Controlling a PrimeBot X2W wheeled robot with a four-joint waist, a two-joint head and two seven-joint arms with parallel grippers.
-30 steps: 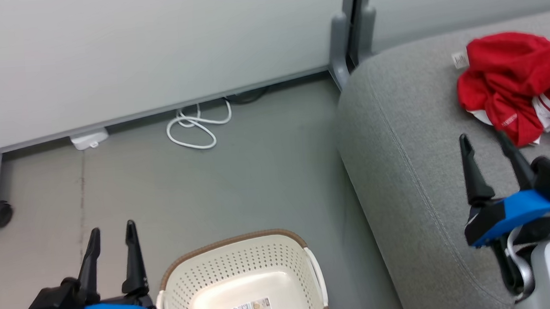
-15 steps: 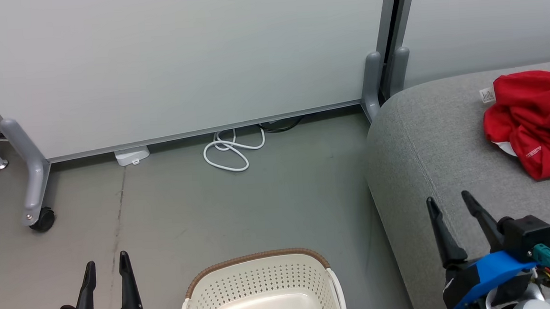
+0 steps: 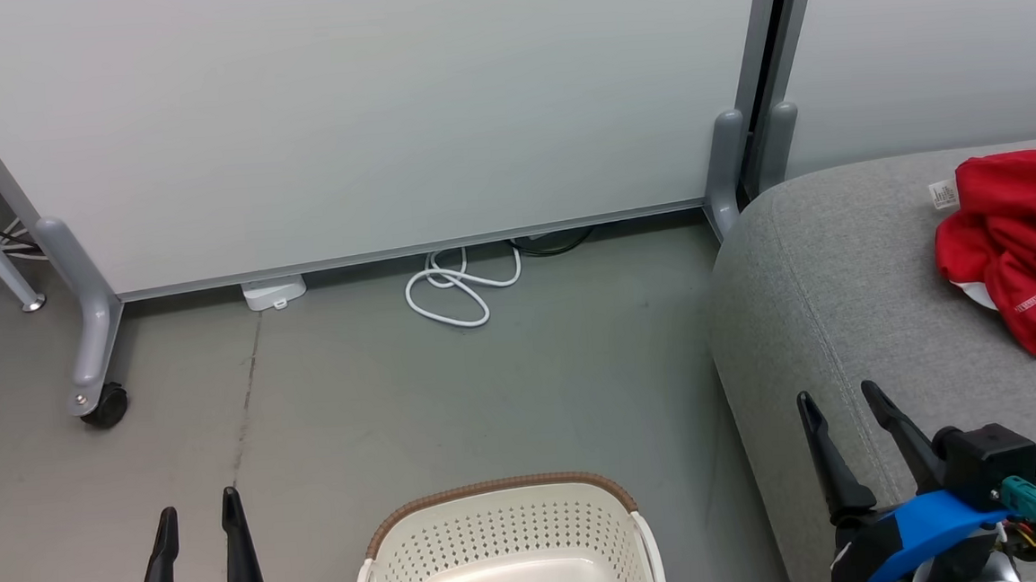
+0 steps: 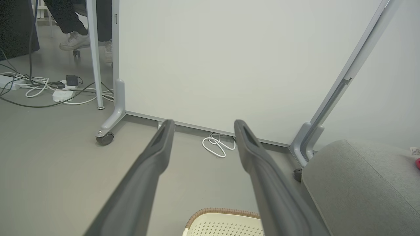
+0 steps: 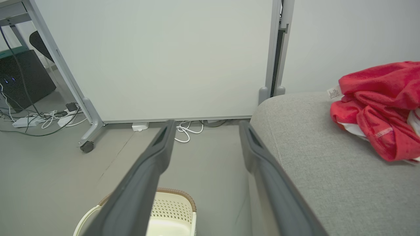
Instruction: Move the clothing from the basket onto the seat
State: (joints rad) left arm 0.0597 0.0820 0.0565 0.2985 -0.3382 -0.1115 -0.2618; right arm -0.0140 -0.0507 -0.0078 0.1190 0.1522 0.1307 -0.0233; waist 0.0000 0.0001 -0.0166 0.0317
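Lying crumpled on the seat (image 3: pixel 843 307), the clothing (image 3: pixel 1019 251) is found at one o'clock from the nearer right pincer (image 3: pixel 834 392), spread open and empty. The left pincer (image 3: pixel 198 503), likewise open, is seen at nine o'clock of the basket (image 3: pixel 494 489), whose visible floor is bare.

Red clothing (image 3: pixel 1019 242) lies crumpled at right edge on grey seat (image 3: pixel 834 308). Cream basket (image 3: pixel 506 544), bottom centre, looks empty.

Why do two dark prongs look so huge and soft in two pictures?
Left wrist view: the left fingers sit by the wide-angle lens, so they loom large and blurred. Right wrist view: the right fingers likewise, while the red clothing on the sofa is crisp. Head view: even light, no glare.
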